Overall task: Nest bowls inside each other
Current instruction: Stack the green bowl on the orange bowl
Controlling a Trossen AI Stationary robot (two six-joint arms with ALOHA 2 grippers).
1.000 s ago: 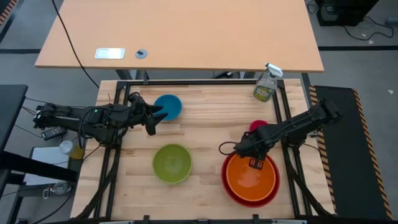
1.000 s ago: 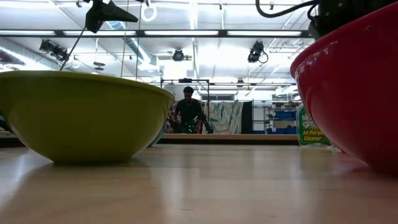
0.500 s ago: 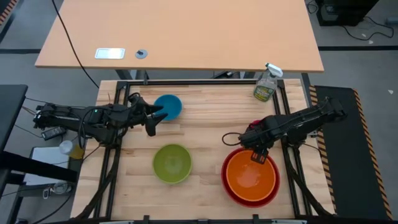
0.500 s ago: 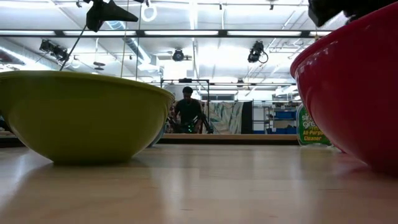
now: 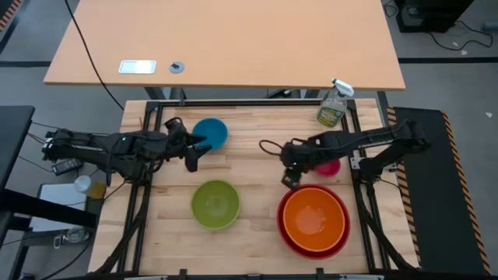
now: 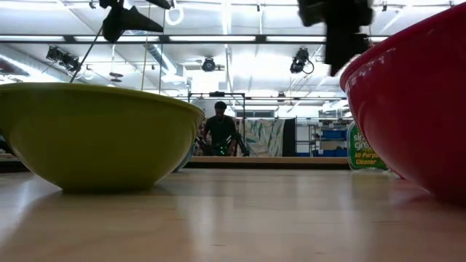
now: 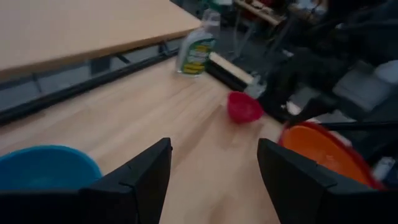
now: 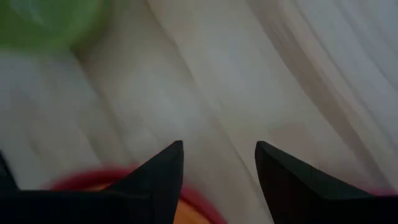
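The orange bowl sits nested in the red bowl at the near right. The lime green bowl stands alone at the near middle, and the blue bowl at the far left. The magenta bowl stands behind the red one, partly hidden by my right arm. My right gripper hangs open above bare wood, just left of the red bowl's far rim, its fingers pointing steeply down. My left gripper waits open beside the blue bowl, clear of it.
A clear spray bottle stands at the far right corner. Black frame rails run along the table's edges. Bare wood lies between the green bowl and the red bowl. In the low view a person sits far behind the table.
My right gripper has left the orange bowl's far rim. It has risen and swung toward the table's far left, out over bare wood. The orange bowl stays nested in the red one.
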